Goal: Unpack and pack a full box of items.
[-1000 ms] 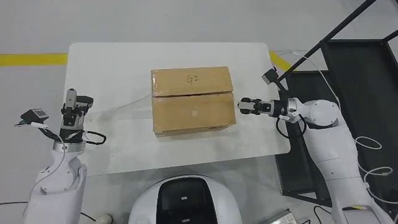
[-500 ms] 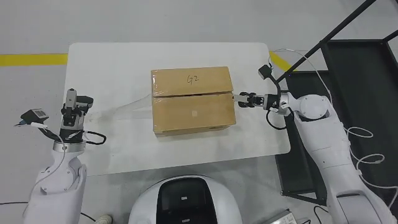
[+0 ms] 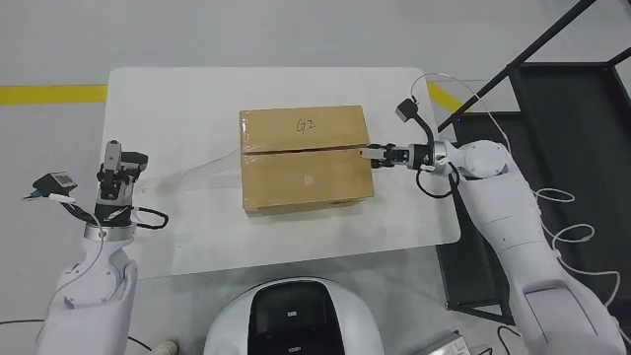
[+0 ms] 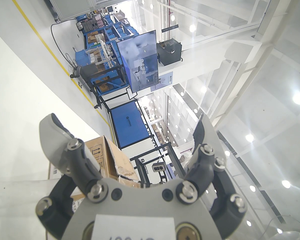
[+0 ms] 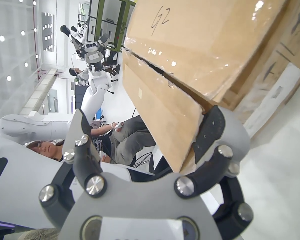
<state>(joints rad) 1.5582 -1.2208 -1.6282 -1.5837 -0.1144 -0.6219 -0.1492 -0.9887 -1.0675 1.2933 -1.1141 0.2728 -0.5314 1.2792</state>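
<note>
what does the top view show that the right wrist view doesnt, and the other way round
Top view adds: the whole white table and the left hand's place near its left edge, apart from the box.
Right wrist view adds: the near flap has its corner between the right hand's open fingers, and the seam between the flaps gapes slightly.
Both: the cardboard box with its handwritten mark, the right hand at its right end.

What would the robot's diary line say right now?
box: flaps shut, on table | right claw: open, around flap corner at box's side | left claw: open, empty, by table edge
</note>
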